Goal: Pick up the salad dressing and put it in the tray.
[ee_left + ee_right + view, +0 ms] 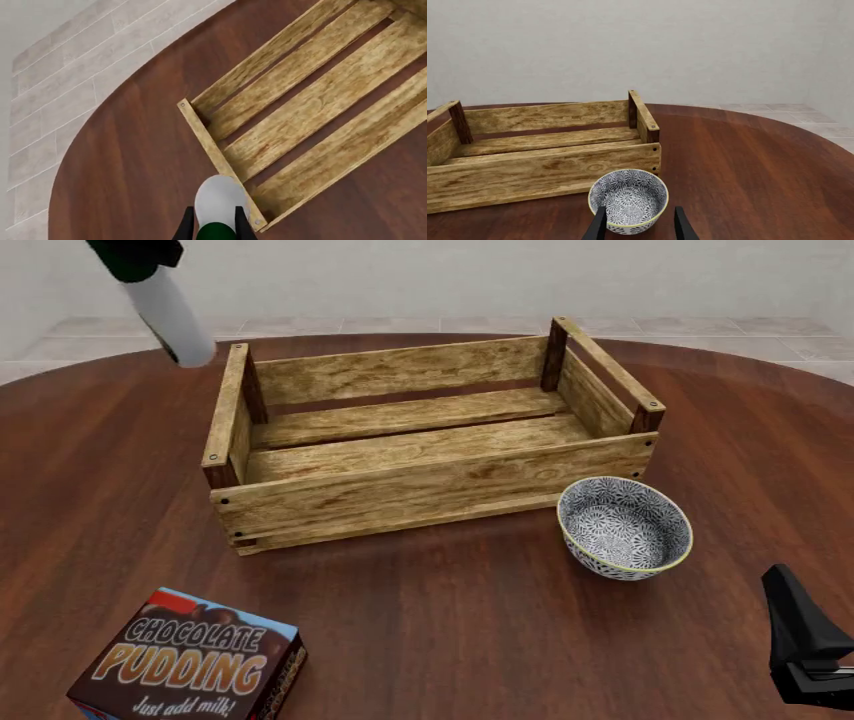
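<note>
The salad dressing [174,318], a slim white bottle with a dark green cap, hangs tilted in the air above the table, just outside the tray's far left corner. My left gripper [134,254] is shut on its cap end, at the top edge of the front view. In the left wrist view the bottle [217,197] sits between the fingers [185,227], over the table beside the tray's end wall [213,150]. The tray [400,495], a light-wood slatted crate, stands mid-table and holds nothing. My right gripper [807,650] is open, low at the near right [637,225].
A blue-and-white patterned bowl [623,527] stands against the tray's near right corner, right in front of the right gripper [628,199]. A brown chocolate pudding box [187,662] lies at the near left. The round table's edge [87,145] curves past the tray's left.
</note>
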### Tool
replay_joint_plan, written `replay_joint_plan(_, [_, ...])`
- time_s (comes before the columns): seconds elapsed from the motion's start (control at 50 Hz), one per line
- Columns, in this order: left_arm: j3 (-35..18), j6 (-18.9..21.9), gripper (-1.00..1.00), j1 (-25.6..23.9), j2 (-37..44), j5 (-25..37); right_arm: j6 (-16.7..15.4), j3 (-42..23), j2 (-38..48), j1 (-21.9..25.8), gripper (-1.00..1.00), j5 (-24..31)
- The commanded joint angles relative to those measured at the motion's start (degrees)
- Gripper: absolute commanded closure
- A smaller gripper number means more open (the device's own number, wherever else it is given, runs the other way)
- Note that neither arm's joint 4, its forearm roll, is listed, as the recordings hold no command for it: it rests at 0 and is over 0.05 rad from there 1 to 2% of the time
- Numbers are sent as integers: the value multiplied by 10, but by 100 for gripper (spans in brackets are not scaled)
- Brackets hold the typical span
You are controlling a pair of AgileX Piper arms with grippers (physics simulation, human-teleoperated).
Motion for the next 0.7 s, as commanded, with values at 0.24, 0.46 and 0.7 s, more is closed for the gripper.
replay_joint_plan(0.24, [-270, -15, 100, -96, 184, 77, 0, 0, 0, 0, -100, 0])
replay_joint_plan(0.46, [-331, -27, 100, -122, 259, 81, 0, 0, 0, 0, -100, 0])
replay_joint_plan(0.7, [-387, -29, 100, -138, 339, 81, 0, 0, 0, 0, -100, 0])
